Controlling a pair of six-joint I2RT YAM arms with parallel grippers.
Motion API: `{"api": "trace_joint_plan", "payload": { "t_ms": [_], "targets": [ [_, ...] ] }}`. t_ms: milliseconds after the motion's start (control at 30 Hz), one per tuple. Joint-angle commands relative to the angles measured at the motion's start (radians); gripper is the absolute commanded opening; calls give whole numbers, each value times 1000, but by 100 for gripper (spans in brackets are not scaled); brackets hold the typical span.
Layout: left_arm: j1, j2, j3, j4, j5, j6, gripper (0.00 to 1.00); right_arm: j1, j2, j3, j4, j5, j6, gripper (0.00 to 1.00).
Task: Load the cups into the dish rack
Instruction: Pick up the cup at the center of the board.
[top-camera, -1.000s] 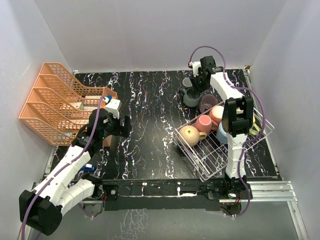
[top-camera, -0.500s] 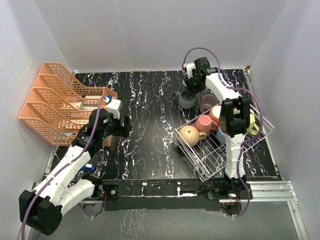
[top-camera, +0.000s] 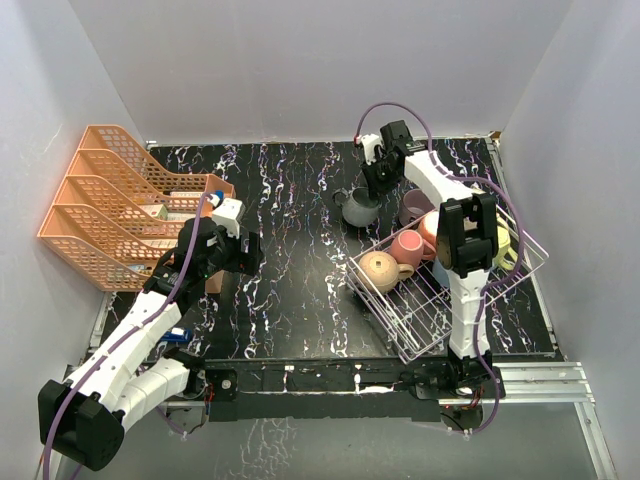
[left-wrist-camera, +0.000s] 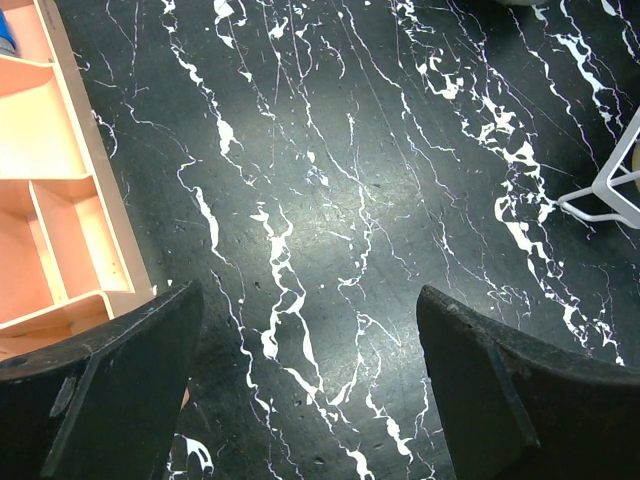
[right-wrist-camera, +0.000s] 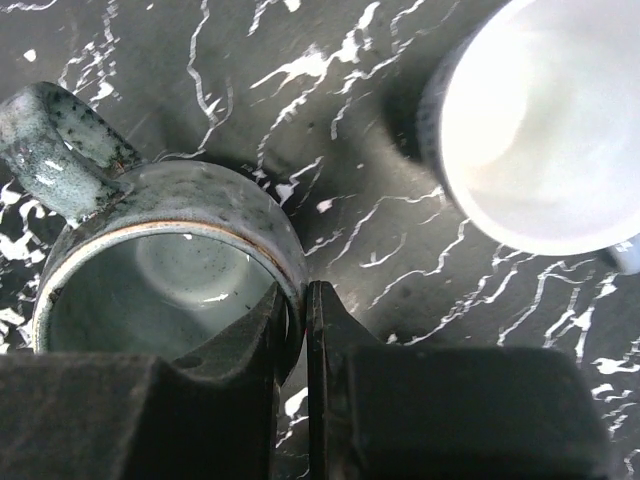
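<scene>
Pinching the grey-teal mug's (right-wrist-camera: 150, 270) wall with the right gripper (right-wrist-camera: 295, 330), jaws clamped, one finger in, one out. Sitting near the table's (left-wrist-camera: 330, 200) far edge, beside the dish rack (top-camera: 440, 300), maybe lifted slightly. Holding the left gripper (left-wrist-camera: 310, 330) wide apart, gripping nothing.

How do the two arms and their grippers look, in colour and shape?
Both arms have white links and black joints: the left arm and the right arm. A purple cable runs along each. The left gripper and right gripper are black and blocky.
</scene>
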Motion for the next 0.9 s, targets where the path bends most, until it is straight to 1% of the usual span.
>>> {"api": "trace_joint_plan", "payload": {
  "t_ms": [0,167,333,467,567,667,733,767,800,867],
  "targets": [
    [7,-22,2,18,22,7,85,16,-131,-52,40,-136,16,8],
    [7,-30,-2,25,31,7,85,15,-222,-125,104,-246,32,8],
    [7,-46,-8,39,50,-6,85,16,-313,-213,209,-347,44,8],
    [7,-73,-19,89,113,-85,85,15,-375,-257,288,-414,59,8],
    [7,-96,-25,140,215,-224,85,16,-423,-277,345,-458,68,8],
    [7,-136,-47,229,333,-415,84,16,-497,-315,426,-499,80,8],
    [7,-170,-80,336,406,-592,83,16,-547,-337,467,-532,84,8],
    [7,-185,-97,421,436,-666,83,15,-571,-346,481,-541,84,8],
    [7,-196,-115,461,465,-751,83,15,-594,-355,493,-548,79,8],
    [7,-213,-149,617,507,-912,83,16,-659,-365,498,-553,45,8]
  ]
}}
